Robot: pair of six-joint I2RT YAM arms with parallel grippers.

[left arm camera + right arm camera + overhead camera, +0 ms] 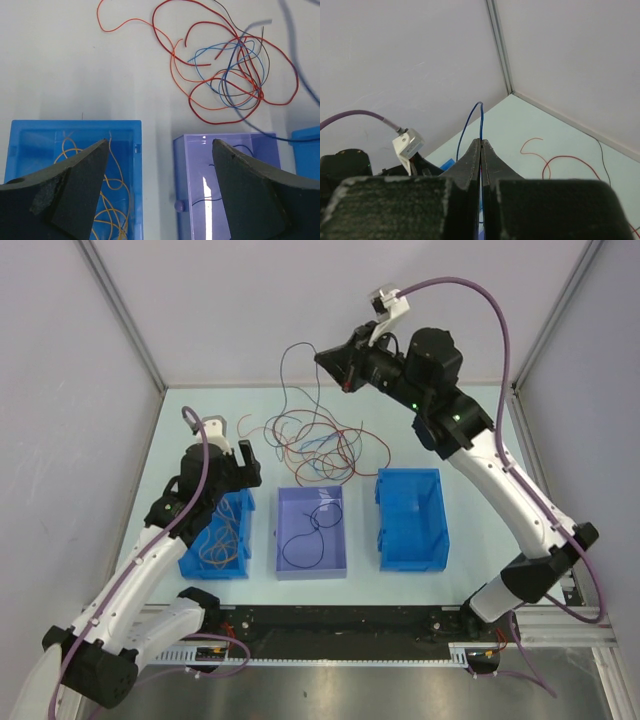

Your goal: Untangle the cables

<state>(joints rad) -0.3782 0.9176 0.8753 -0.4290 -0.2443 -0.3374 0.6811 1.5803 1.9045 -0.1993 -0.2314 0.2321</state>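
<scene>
Your right end effector point(481, 142) pinches shut on a blue cable point(469, 120) above the cables point(318, 445) tangled near the tabletop's point(200, 408) far edge, while your left end effector point(160, 147) hangs wide open, empty.

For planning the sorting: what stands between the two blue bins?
The purple bin, holding a dark cable; the top view shows it.

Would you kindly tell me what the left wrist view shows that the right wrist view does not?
Only the left wrist view: the open left fingers over a blue bin of orange-tan wires and a purple bin with a dark wire, plus the cable tangle. Only the right wrist view: the right fingers shut on a blue cable arching above them, and the wall corner. Both: the pale table and red cable loops.
</scene>
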